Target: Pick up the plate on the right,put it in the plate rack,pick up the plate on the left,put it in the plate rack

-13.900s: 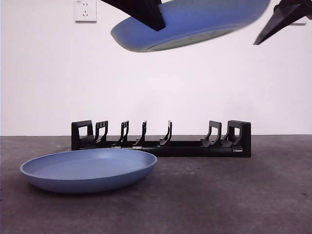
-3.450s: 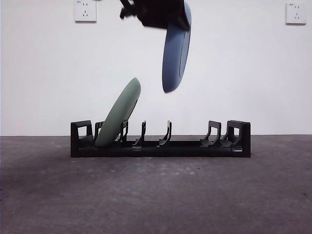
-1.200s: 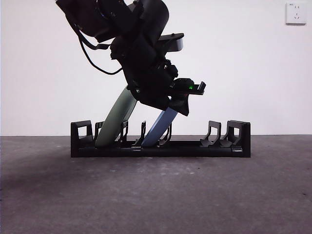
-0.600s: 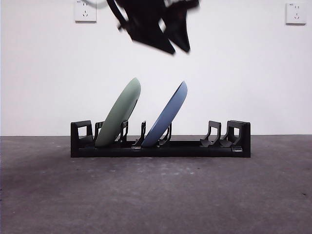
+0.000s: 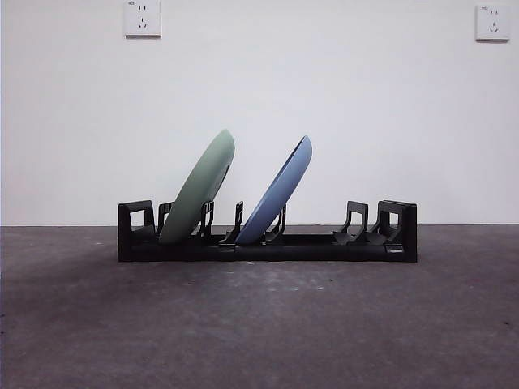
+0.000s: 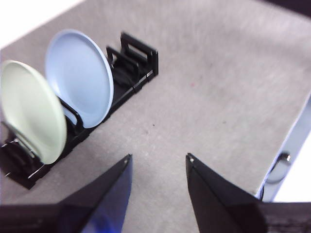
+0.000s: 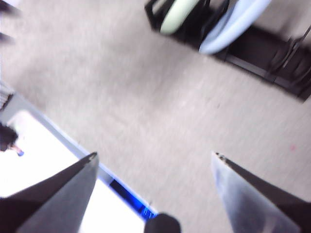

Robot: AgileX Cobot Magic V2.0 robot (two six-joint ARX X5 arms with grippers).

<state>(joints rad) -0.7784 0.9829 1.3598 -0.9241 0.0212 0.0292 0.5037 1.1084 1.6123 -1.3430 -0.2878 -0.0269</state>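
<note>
Both plates sit slotted in the plate rack (image 5: 268,241): green plate (image 5: 197,188) beside blue plate (image 5: 277,190). The left end effector (image 6: 158,167) and right end effector (image 7: 153,160) hover empty, jaws apart, above the counter (image 5: 259,324). The task looks complete; only retreat remains.

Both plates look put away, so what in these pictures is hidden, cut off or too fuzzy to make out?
- Front view: the plates' faces; green plate and blue plate show edge-on. Neither arm appears.
- Right wrist view: motion blur smears the rack; the top edge cuts both plates.
- Left wrist view: the green plate hides the rack's dividers behind it; the left pincer is open and holds nothing.
- Right pincer: open, blurred.
</note>
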